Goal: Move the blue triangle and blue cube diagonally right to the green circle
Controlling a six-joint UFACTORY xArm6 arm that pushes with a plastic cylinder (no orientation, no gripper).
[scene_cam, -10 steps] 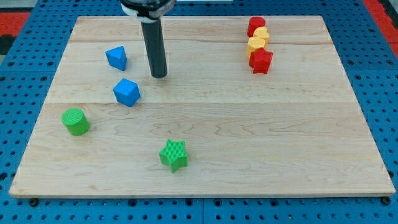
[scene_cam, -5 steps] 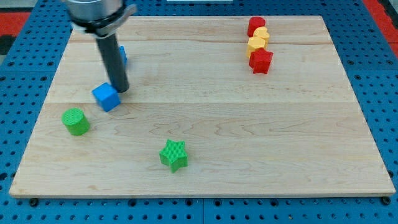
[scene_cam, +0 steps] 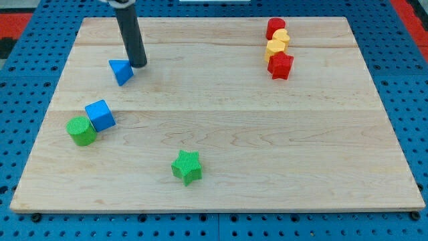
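Observation:
The blue triangle (scene_cam: 121, 71) lies on the wooden board at the upper left. My tip (scene_cam: 138, 64) stands just to its right, close to or touching it. The blue cube (scene_cam: 99, 114) lies lower left, touching the upper right side of the green circle (scene_cam: 81, 130).
A green star (scene_cam: 186, 167) lies at the bottom centre. At the upper right, a red block (scene_cam: 275, 27), two yellow blocks (scene_cam: 277, 43) and a red star (scene_cam: 280, 65) stand in a tight column. The board's left edge (scene_cam: 53, 100) is near the blue blocks.
The blue cube has slid down-left until it touches the green circle. My tip has moved from the cube back up to the right side of the blue triangle, which has shifted slightly down-left.

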